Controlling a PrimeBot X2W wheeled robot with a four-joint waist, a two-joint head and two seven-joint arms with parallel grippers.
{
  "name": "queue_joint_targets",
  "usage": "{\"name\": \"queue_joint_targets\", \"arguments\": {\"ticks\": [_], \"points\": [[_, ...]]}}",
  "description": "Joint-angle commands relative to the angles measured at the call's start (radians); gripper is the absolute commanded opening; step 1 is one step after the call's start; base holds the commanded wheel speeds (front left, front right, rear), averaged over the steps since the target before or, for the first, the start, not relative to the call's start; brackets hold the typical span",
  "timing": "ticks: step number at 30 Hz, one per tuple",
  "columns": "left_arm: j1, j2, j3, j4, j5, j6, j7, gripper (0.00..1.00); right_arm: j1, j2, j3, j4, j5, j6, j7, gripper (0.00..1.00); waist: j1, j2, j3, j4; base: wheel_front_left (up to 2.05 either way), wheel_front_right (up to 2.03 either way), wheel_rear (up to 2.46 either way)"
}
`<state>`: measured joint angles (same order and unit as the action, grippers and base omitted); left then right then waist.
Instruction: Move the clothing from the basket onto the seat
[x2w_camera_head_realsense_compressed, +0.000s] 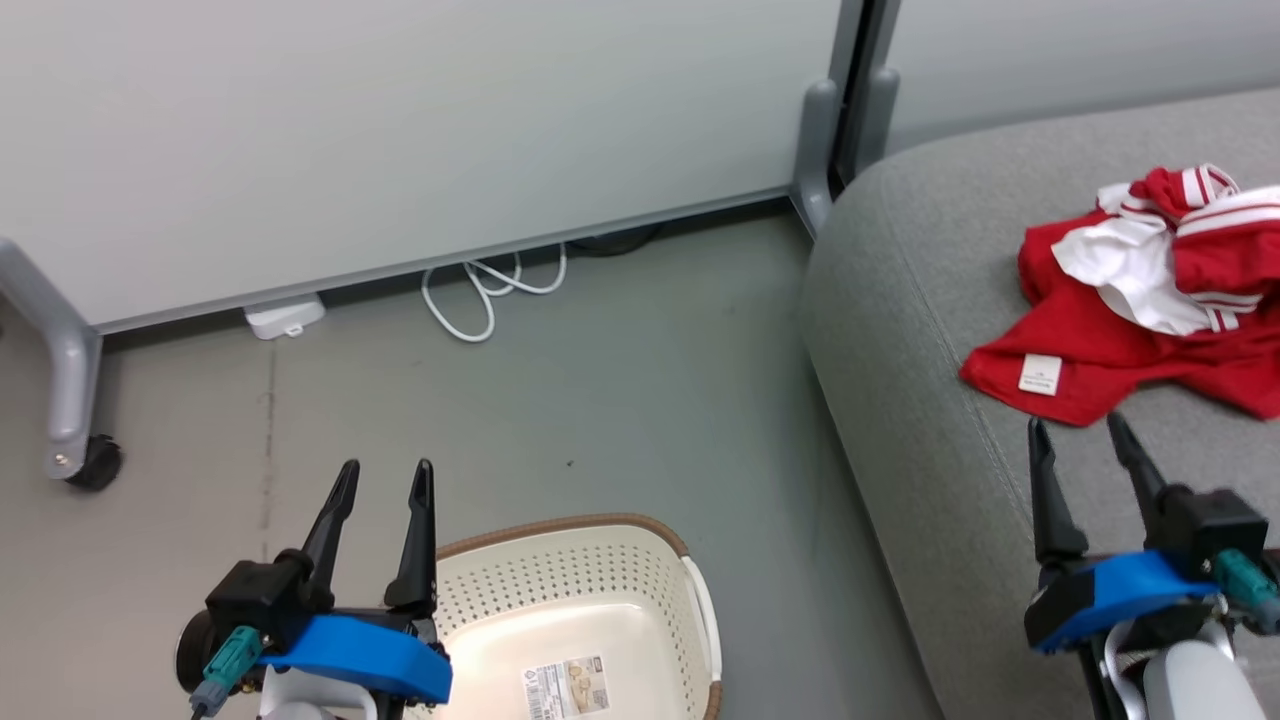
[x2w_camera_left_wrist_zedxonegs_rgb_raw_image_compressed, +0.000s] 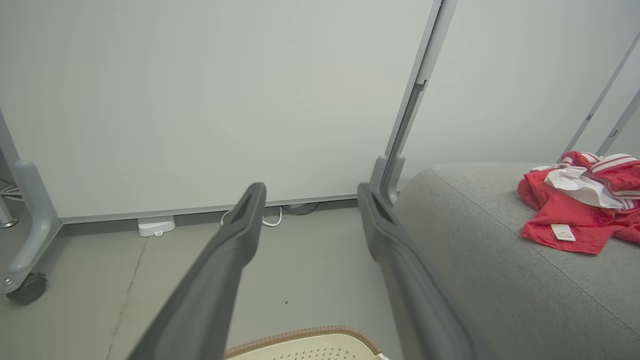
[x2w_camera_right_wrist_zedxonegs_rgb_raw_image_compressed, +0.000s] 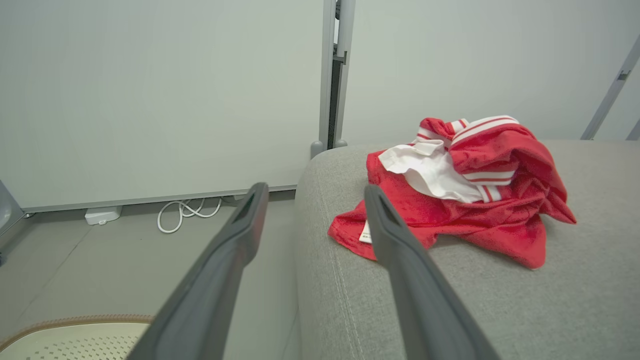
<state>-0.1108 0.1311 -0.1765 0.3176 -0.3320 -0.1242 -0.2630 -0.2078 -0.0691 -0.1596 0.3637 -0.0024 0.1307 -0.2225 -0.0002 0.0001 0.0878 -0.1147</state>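
Fingers (x2w_camera_head_realsense_compressed: 418, 540) gape apart; basket (x2w_camera_head_realsense_compressed: 560, 525) sticker (x2w_camera_head_realsense_compressed: 565, 687) and clothing (x2w_camera_head_realsense_compressed: 1100, 340) tag (x2w_camera_head_realsense_compressed: 1040, 374) illegible.

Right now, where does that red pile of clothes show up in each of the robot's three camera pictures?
Head view: the clothing lies at the right edge, upper half, on the seat.
Left wrist view: the clothing sits at the far right, about mid-height.
Right wrist view: the clothing is right of centre, large and near.
Shared landmark: the grey post beside the seat's corner, left of the pile in every view.
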Motion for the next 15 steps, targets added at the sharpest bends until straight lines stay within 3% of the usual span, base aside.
{"name": "queue_joint_targets", "arguments": {"ticks": [1,7,15], "points": [[0.009,0.000,0.007,0.006,0.006,-0.006,-0.002,1.00,0.031,0.005,0.002,-0.018,-0.009,0.000,0.005,1.00,0.0002,-0.0001,-0.028,0.028,0.00,0.00,0.00],[0.047,-0.007,0.047,0.033,0.009,-0.008,-0.003,1.00,0.143,0.019,0.038,-0.124,-0.010,0.000,0.033,1.00,0.0002,-0.0001,-0.066,0.064,0.00,0.00,0.00],[0.077,-0.016,0.066,0.064,0.017,-0.009,-0.003,1.00,0.206,0.019,0.085,-0.165,0.031,0.000,0.052,1.00,0.0002,-0.0001,-0.102,0.121,0.00,0.00,0.00]]}}
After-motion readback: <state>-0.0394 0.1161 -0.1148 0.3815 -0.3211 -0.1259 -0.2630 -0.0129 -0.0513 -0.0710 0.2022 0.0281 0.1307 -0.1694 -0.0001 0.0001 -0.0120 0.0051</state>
